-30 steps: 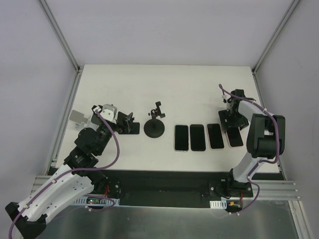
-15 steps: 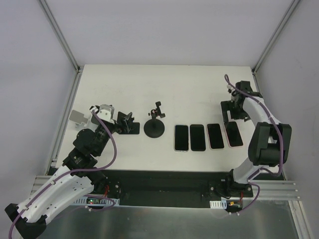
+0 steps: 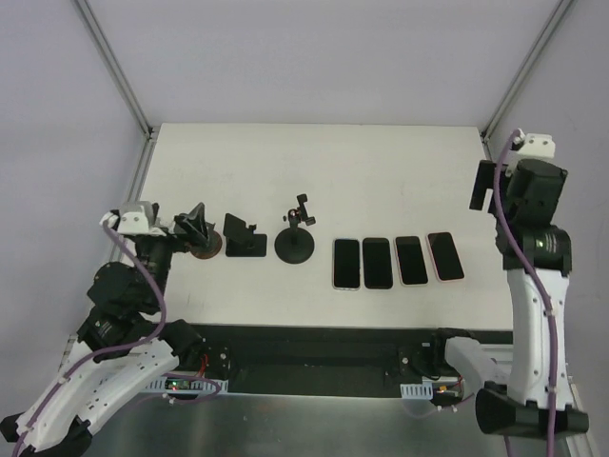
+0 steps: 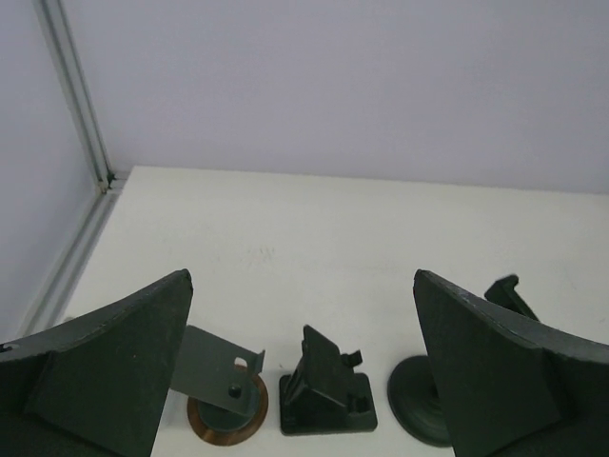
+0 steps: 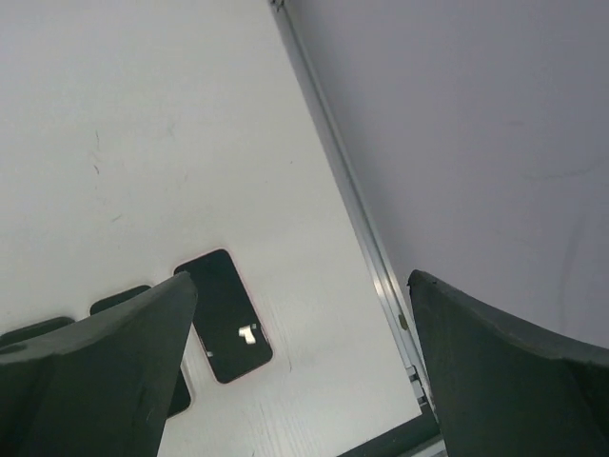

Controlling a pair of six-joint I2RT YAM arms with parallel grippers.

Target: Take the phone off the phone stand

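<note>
Since none of the three stands carries a phone, you can treat the lift-off as done, and I judge the step in hand to be a clean retreat. On the left half of the counter [image 3: 314, 171], the wood-based stand [image 4: 226, 405], the black wedge stand [image 3: 244, 238] and the round-based clamp stand [image 3: 297, 243] all sit bare.

To do the retreat well, keep both arms high and move them away from the row. Do not sweep low over the stands, because the clamp stand looks top-heavy and could tip at a nudge. Check that every handset lies flat and apart from its neighbours before you stop.

Four phones lie face up, side by side, right of the middle and toward the near edge. The pink-cased phone [image 3: 444, 256] is at the right end, closest to the near right corner. I take it to be the task's own phone, though nothing proves which one it was.

Your right claw [image 5: 303, 278] is released, with its fingers spread wide and nothing between them. It hangs raised over the right edge of the counter, well apart from that phone. In its wrist view the phone shows low, just beside the left finger.

Your left claw [image 4: 302, 276] is also released and empty. It looks across the stands from near the left edge, far from the row.
</note>
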